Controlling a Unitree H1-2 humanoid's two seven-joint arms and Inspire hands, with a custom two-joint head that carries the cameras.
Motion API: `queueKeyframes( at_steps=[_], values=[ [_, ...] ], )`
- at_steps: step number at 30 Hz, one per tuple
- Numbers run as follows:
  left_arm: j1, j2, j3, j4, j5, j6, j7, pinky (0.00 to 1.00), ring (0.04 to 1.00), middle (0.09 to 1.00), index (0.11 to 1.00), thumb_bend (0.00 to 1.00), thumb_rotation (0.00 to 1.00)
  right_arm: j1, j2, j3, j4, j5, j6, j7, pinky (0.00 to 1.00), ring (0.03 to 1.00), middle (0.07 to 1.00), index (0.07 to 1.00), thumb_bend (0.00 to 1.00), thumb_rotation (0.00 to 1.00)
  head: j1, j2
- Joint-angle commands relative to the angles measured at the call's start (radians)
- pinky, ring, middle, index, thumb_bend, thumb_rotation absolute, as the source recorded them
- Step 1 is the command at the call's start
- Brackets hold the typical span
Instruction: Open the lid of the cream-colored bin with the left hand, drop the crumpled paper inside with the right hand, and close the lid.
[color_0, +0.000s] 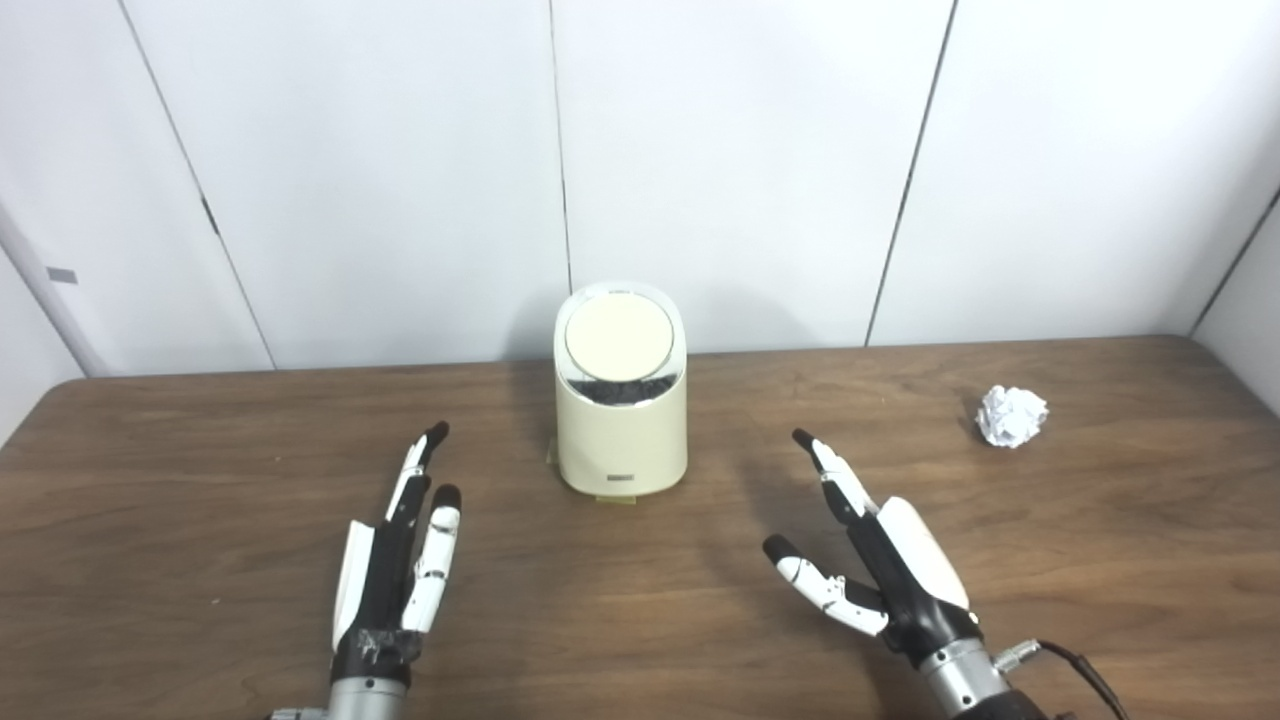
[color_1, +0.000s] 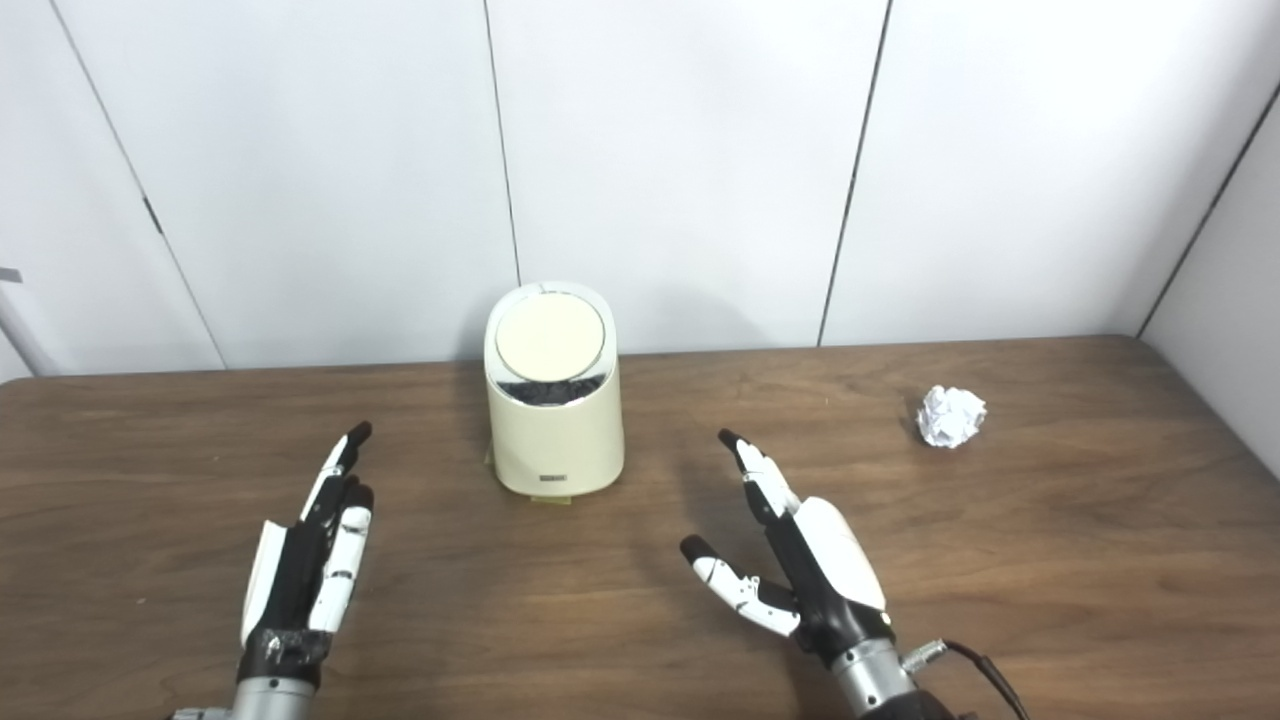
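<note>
— Where is the cream-colored bin (color_0: 621, 400) now?
— It stands upright on the brown surface (color_0: 640, 620), near the wall, with its round lid (color_0: 618, 338) down.
— And the hands?
— The left hand (color_0: 392, 560) and right hand (color_0: 880, 570) are before the bin, fingers (color_0: 828, 470) stretched out and apart, holding nothing. The crumpled paper (color_0: 1012, 416) lies far right.

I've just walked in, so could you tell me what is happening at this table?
Nothing is being handled yet. The left hand and right hand are both open and empty above the table. The cream-colored bin stands between them with its lid down, and the crumpled paper lies far right, untouched.
</note>
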Motion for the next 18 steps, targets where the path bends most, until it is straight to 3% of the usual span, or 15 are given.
queueKeyframes(
  at_steps=[1,13,18],
  values=[
    [-0.03,0.002,0.002,-0.008,0.012,-0.03,0.015,0.97,1.0,1.0,1.0,0.32,1.0,-0.033,-0.002,-0.007,-0.025,-0.001,-0.017,-0.023,0.93,1.0,1.0,1.0,0.15,0.72,0.0,0.001],
    [-0.037,0.012,0.005,-0.002,0.012,-0.018,0.007,0.98,1.0,1.0,1.0,0.32,0.99,-0.041,0.002,-0.001,-0.011,-0.009,-0.018,-0.031,0.93,1.0,1.0,1.0,0.16,0.74,-0.008,-0.006],
    [-0.066,0.016,0.018,-0.017,-0.01,0.025,-0.009,1.0,1.0,1.0,1.0,0.41,0.94,-0.051,0.005,0.003,0.009,-0.013,-0.012,-0.037,0.94,1.0,1.0,0.996,0.15,0.7,-0.003,-0.015]
  ],
)
